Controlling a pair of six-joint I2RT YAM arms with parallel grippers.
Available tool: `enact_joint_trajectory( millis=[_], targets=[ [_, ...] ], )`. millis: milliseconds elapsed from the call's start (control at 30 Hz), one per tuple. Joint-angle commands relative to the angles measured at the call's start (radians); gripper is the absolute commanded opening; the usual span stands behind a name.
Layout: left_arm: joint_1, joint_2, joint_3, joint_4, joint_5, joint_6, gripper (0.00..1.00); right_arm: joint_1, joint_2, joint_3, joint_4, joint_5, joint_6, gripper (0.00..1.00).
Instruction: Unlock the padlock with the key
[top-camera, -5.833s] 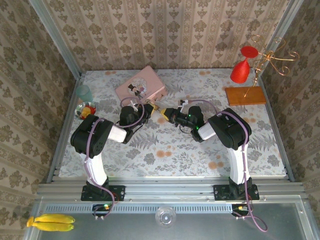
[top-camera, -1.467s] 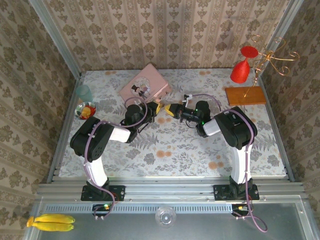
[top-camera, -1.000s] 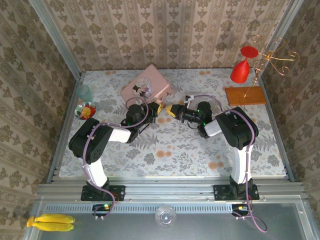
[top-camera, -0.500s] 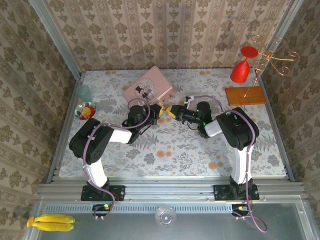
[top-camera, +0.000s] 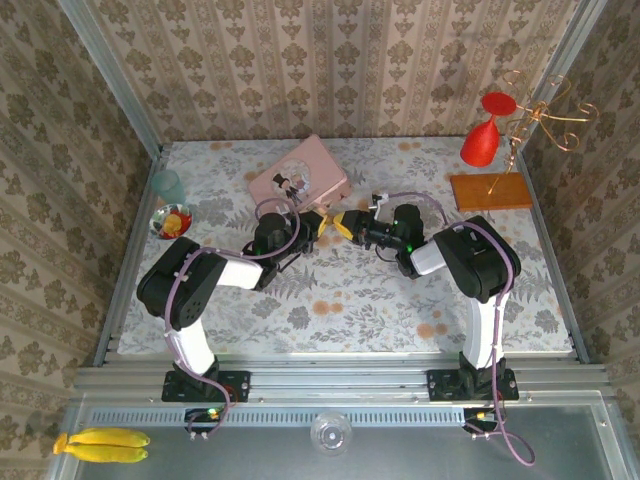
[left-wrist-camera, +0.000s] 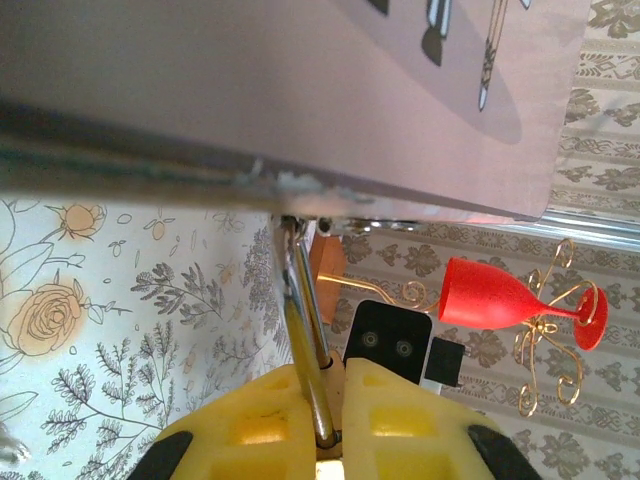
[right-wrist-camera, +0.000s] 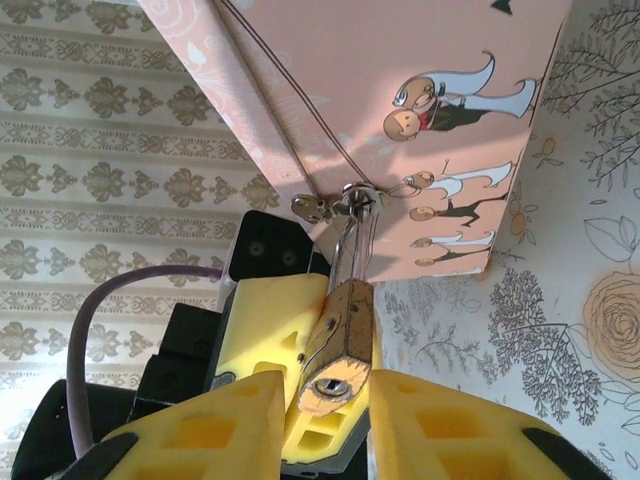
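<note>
The small brass padlock hangs by its silvery shackle from the latch of the pink tin. Its keyhole faces the right wrist camera and looks empty. My left gripper is shut on the padlock, with the shackle rods running up between its yellow pads. My right gripper is open, its fingers standing apart on either side of the padlock's lower end. In the top view the two grippers meet nose to nose at the padlock, just in front of the tin. The key is out of view.
A red glass hangs on a gold wire stand with a wooden base at the back right. A teal cup and a small bowl stand at the left edge. The flowered cloth covers the table.
My right gripper's jaws have parted; a second ago they were shut. Both grippers, the padlock and the tin have crept slightly to the right.
</note>
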Motion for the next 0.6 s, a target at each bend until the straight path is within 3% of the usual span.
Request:
enact_joint_trajectory(
  millis=[0,200,433,567],
  targets=[
    [-0.021,-0.069,0.007,0.143,0.093,0.005,0.00,-0.009,-0.023,-0.013,-0.039,0.054,-0.027,0.32],
    [-0.005,-0.084,-0.002,0.089,0.093,0.051,0.00,-0.014,-0.055,-0.034,-0.117,0.065,-0.063,0.32],
    [0.082,-0.134,0.001,-0.188,0.139,0.267,0.00,-0.008,-0.236,-0.016,-0.656,0.128,-0.392,0.34],
    [0.100,-0.139,0.006,-0.297,0.137,0.358,0.00,0.018,-0.262,0.025,-0.885,0.174,-0.538,0.34]
  ],
)
